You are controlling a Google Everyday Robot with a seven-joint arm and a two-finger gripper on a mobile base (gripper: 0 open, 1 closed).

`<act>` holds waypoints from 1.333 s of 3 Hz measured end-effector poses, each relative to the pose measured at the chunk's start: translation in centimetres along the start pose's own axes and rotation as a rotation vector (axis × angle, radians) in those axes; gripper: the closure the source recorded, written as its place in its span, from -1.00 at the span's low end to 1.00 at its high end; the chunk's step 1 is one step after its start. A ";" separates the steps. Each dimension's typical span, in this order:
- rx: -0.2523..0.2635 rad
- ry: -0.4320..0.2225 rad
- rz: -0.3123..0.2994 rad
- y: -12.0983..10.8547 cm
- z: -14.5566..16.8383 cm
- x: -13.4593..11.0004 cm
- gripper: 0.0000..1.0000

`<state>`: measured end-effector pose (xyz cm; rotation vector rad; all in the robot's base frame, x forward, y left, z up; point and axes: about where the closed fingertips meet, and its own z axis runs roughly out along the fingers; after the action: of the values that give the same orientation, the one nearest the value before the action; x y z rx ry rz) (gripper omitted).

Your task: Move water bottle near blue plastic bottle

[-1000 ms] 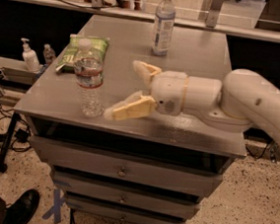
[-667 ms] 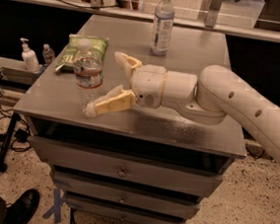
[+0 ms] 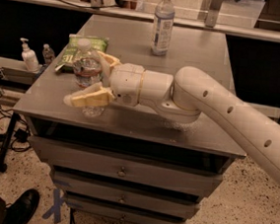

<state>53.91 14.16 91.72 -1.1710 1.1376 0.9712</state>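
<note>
The water bottle [image 3: 86, 71], clear and ribbed with a white cap and a red-and-white band, stands upright near the front left of the grey cabinet top [image 3: 195, 55]. My gripper [image 3: 87, 79] reaches in from the right and is open. One cream finger [image 3: 88, 97] lies in front of the bottle and the other [image 3: 108, 60] behind it, so the bottle stands between them. The blue plastic bottle [image 3: 163, 24], taller with a large white-and-blue label, stands upright at the back middle of the top, well away from the gripper.
A green snack bag [image 3: 74, 48] lies just behind the water bottle at the left edge. A pump dispenser and a small clear bottle [image 3: 29, 57] stand on a lower shelf to the left. The cabinet has drawers [image 3: 122, 171] below. A rail runs behind the top.
My gripper has moved left across the top. Its open fingers, earlier to the right of the water bottle, now stand on either side of it. The bottle has not moved.
</note>
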 end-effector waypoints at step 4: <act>0.124 0.045 0.002 -1.1 -5.6 -3.3 1.00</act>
<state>53.55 8.45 95.00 -1.0968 1.2176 0.8669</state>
